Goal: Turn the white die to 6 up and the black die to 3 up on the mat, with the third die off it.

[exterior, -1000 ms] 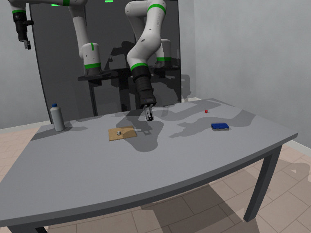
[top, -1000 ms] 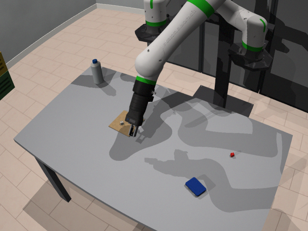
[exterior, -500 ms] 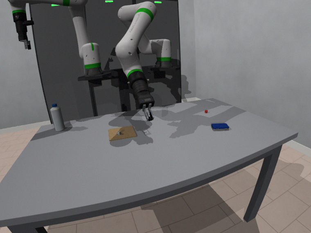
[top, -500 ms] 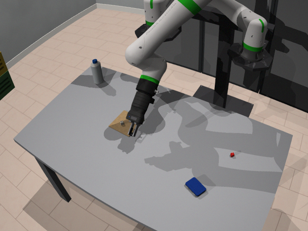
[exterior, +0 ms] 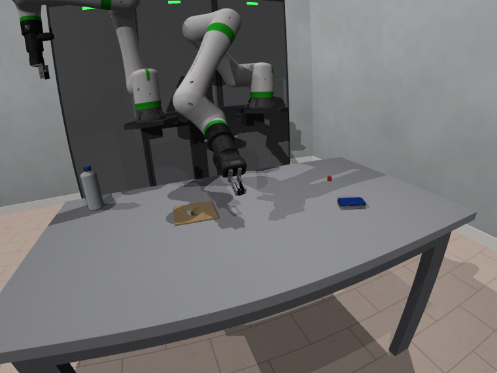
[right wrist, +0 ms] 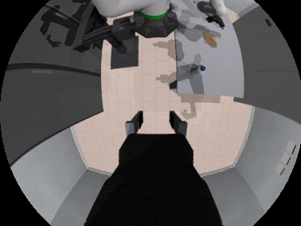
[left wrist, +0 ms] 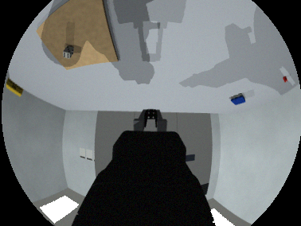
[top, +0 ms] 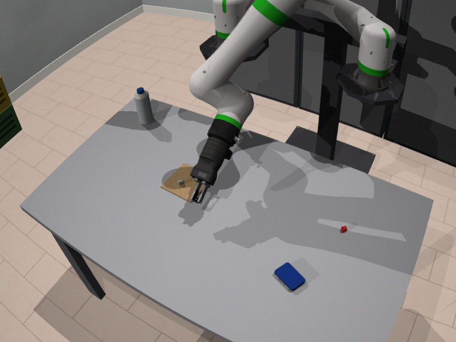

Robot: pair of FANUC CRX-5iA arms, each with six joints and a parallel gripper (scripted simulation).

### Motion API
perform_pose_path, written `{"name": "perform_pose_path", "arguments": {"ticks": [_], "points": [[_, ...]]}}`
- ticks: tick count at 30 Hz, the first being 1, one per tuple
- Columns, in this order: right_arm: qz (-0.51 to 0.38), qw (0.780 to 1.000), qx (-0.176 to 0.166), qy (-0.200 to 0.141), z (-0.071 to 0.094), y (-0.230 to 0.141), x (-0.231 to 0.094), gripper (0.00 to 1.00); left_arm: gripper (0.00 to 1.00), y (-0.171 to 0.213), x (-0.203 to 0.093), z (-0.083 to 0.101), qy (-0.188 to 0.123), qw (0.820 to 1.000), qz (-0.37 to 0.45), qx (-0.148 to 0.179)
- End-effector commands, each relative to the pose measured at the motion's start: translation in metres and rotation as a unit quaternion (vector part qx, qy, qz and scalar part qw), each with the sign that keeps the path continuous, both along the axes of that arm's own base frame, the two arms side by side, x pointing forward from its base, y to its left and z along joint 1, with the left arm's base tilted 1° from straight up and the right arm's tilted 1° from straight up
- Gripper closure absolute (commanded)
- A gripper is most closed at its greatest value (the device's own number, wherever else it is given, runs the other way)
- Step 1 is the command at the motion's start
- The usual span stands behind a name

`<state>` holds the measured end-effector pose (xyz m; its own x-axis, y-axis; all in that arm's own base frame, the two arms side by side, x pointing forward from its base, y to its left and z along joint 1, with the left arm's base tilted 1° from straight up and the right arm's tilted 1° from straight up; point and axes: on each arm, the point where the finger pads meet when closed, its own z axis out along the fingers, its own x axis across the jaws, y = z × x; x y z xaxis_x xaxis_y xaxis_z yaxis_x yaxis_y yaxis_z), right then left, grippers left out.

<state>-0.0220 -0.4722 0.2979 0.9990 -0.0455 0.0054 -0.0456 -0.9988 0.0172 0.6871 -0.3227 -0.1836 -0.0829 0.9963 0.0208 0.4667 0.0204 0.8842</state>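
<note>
Black die [top: 196, 199] [exterior: 240, 192] [left wrist: 150, 114]: clasped between partly open fingers of left gripper [top: 198, 198] [exterior: 239, 190] [left wrist: 150, 114] [right wrist: 222, 25], above table. Right gripper [exterior: 44, 72] [right wrist: 156, 119]: wide open, holding nothing. White die [top: 180, 182] [exterior: 189, 213] [left wrist: 68, 52]: on mat [top: 178, 191] [exterior: 205, 213] [left wrist: 89, 24] [right wrist: 207, 42]. Red die [top: 343, 228] [exterior: 329, 178] [left wrist: 285, 79]: off mat.
</note>
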Motion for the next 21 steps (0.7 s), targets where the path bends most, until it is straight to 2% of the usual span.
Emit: {"name": "perform_pose_path", "arguments": {"ticks": [1, 5, 18, 21], "points": [[0.0, 1.0, -0.001, 0.0, 0.001, 0.0, 0.0, 0.0, 0.66, -0.001, 0.001, -0.003, -0.001, 1.0, 0.0, -0.001], [0.0, 1.0, -0.001, 0.0, 0.001, 0.0, 0.0, 0.0, 0.66, -0.001, 0.001, -0.008, -0.001, 1.0, 0.0, -0.001], [0.0, 1.0, -0.001, 0.0, 0.001, 0.0, 0.0, 0.0, 0.66, 0.0, 0.001, -0.056, -0.001, 1.0, 0.0, -0.001], [0.0, 1.0, -0.001, 0.0, 0.001, 0.0, 0.0, 0.0, 0.66, 0.0, 0.001, -0.059, -0.001, 1.0, 0.0, -0.001]]}}
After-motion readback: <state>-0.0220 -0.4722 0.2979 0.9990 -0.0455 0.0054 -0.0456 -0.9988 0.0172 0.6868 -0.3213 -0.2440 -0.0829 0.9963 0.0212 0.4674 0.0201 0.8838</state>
